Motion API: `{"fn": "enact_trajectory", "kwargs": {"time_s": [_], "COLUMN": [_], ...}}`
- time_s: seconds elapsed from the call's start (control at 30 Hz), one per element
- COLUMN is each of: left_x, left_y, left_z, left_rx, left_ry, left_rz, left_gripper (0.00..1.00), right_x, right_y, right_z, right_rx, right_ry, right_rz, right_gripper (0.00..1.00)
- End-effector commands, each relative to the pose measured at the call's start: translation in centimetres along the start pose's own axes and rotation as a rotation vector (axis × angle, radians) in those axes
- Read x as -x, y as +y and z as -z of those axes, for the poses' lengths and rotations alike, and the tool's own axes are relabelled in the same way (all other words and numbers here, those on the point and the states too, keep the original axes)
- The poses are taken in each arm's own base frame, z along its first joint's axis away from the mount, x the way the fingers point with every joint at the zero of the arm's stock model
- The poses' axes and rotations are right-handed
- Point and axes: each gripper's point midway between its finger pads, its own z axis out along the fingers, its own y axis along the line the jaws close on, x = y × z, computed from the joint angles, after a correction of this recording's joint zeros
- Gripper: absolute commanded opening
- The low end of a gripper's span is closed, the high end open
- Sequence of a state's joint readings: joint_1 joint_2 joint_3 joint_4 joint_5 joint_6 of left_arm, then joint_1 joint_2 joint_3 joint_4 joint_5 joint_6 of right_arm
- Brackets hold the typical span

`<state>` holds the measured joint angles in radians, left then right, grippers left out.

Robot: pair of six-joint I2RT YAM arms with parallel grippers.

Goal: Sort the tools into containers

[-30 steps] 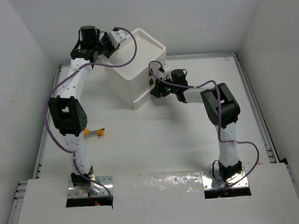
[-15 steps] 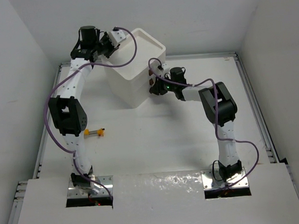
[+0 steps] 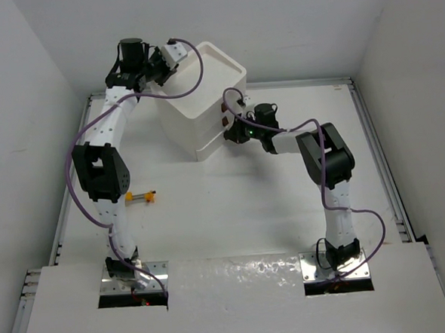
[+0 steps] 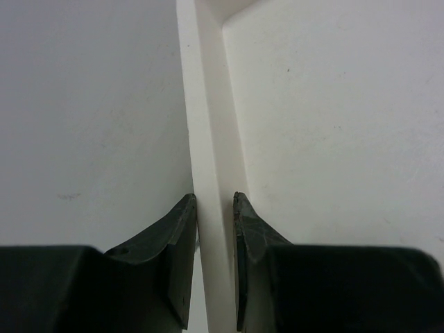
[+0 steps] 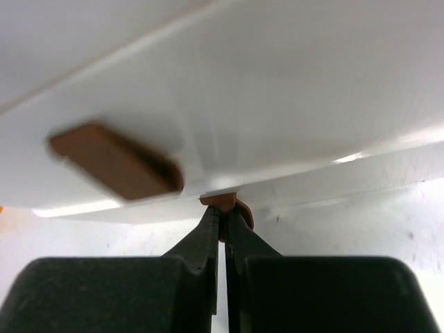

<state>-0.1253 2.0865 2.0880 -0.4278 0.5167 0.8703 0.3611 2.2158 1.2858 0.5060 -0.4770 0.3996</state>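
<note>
The white drawer unit (image 3: 196, 111) stands at the back middle of the table. My left gripper (image 3: 167, 70) is shut on its top rim (image 4: 208, 125) at the unit's left side; in the left wrist view the gripper (image 4: 215, 202) has one finger on each side of the rim. My right gripper (image 3: 231, 130) is shut on the dark-red handle (image 5: 223, 202) of the bottom drawer (image 3: 200, 150), which stands a little out. One yellow-orange screwdriver (image 3: 139, 195) lies on the table by the left arm. The other screwdrivers are out of view.
A second dark-red handle (image 5: 115, 161) on the drawer above shows up and to the left of my right fingers. Raised rails (image 3: 376, 149) edge the table, with white walls close around. The left arm's purple cable (image 3: 194, 70) loops over the unit.
The bottom drawer stood a little out a second ago. My right gripper pushed it in toward the unit, then drew it out again, and it now stands slightly out. The left arm has not moved.
</note>
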Motion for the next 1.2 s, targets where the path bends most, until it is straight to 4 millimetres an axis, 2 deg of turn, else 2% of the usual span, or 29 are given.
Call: {"fn": "enact_trajectory", "kwargs": {"time_s": [0.0,0.03,0.07,0.1,0.2,0.23,0.27,0.3,0.33,0.37,0.43,0.47,0.53,0.57,0.6,0.63,0.67,0.7,0.73,0.77,0.87,0.9,0.93,1.0,1.03,1.07,1.1,1.13,1.17], "left_x": [-2.9,-3.1,-3.3,-3.4,-3.3,-3.3,-3.3,-3.1,-3.2,-3.1,-3.3,-3.1,-3.1,-2.8,-2.7,-2.3,-1.6,-0.8,0.0,1.2,6.3,7.8,9.8,12.4,12.9,12.7,11.8,11.9,7.7], "left_y": [-5.7,-5.0,-4.7,-4.6,-3.9,-3.9,-3.8,-3.7,-3.8,-3.8,-3.8,-3.9,-3.8,-3.9,-3.8,-3.7,-3.5,-3.2,-2.9,-2.5,-0.9,-0.7,-0.3,-0.7,-1.3,-3.7,-5.3,-6.6,-10.2], "left_z": [-2.2,-2.3,-2.4,-2.4,-2.5,-2.5,-2.5,-2.4,-2.5,-2.4,-2.4,-2.4,-2.3,-2.2,-2.1,-2.0,-1.6,-1.3,-0.9,-0.3,2.4,3.3,5.0,8.1,9.6,12.6,13.9,16.7,17.5], "left_rx": [-0.14,-0.102,-0.085,-0.074,-0.045,-0.042,-0.038,-0.036,-0.04,-0.039,-0.041,-0.042,-0.041,-0.043,-0.036,-0.034,-0.028,-0.022,-0.015,-0.002,0.019,0.015,0.021,-0.008,-0.03,-0.109,-0.178,-0.2,-0.323], "left_ry": [0.085,0.097,0.102,0.107,0.106,0.106,0.105,0.102,0.104,0.103,0.105,0.104,0.103,0.099,0.101,0.098,0.089,0.08,0.068,0.052,-0.027,-0.056,-0.089,-0.11,-0.104,-0.048,-0.017,0.012,0.14], "left_rz": [0.13,0.127,0.141,0.144,0.148,0.151,0.153,0.151,0.153,0.151,0.154,0.154,0.162,0.163,0.169,0.178,0.177,0.174,0.181,0.18,0.198,0.206,0.207,0.147,0.102,0.067,-0.08,-0.139,-0.111], "left_gripper": [0.0,0.0,0.0,0.0,0.0,0.0,0.0,0.0,0.0,0.0,0.0,0.0,0.0,0.0,0.12,0.26,0.43,0.71,0.85,0.98,1.0,1.0,1.0,1.0,1.0,1.0,0.99,0.96,0.91], "right_x": [0.9,0.6,1.7,0.2,-0.6,-1.2,-3.0,-2.5,-3.2,-5.1,-5.8,-7.2,-7.5,-6.8,-7.5,-7.1,-5.8,-6.2,-5.3,-4.9,-3.1,-2.5,-1.6,-1.2,-0.8,-0.9,-0.9,-1.3,-1.0], "right_y": [0.5,0.6,1.3,1.3,1.8,2.3,2.2,3.0,3.2,3.2,3.9,4.0,4.6,4.9,4.9,5.1,5.2,5.2,5.5,5.2,5.2,5.3,5.6,5.9,6.1,6.1,6.1,6.1,6.3], "right_z": [2.3,2.9,3.8,4.6,6.4,7.8,8.9,10.0,10.8,11.8,13.6,14.5,15.5,15.5,15.9,15.9,15.9,16.1,16.5,16.8,18.1,18.4,18.8,19.0,19.0,19.1,19.2,19.3,19.4], "right_rx": [-0.059,-0.064,-0.061,-0.069,-0.084,-0.092,-0.102,-0.1,-0.103,-0.11,-0.116,-0.12,-0.11,-0.098,-0.099,-0.093,-0.095,-0.099,-0.1,-0.128,-0.178,-0.191,-0.194,-0.19,-0.186,-0.184,-0.185,-0.186,-0.181], "right_ry": [-0.054,-0.052,-0.075,-0.052,-0.042,-0.037,-0.005,-0.009,0.009,0.05,0.067,0.093,0.114,0.115,0.164,0.173,0.162,0.189,0.171,0.165,0.11,0.096,0.072,0.077,0.073,0.082,0.08,0.084,0.064], "right_rz": [0.045,0.047,0.066,0.057,0.071,0.073,0.07,0.082,0.084,0.082,0.086,0.089,0.113,0.129,0.129,0.154,0.171,0.17,0.189,0.198,0.238,0.244,0.259,0.273,0.277,0.274,0.274,0.27,0.279], "right_gripper": [0.0,0.0,0.0,0.0,0.0,0.0,0.0,0.0,0.0,0.0,0.0,0.0,0.33,0.46,0.53,0.71,0.78,0.82,0.89,0.9,0.99,0.99,0.99,0.99,0.99,0.99,0.99,0.99,0.99]}}
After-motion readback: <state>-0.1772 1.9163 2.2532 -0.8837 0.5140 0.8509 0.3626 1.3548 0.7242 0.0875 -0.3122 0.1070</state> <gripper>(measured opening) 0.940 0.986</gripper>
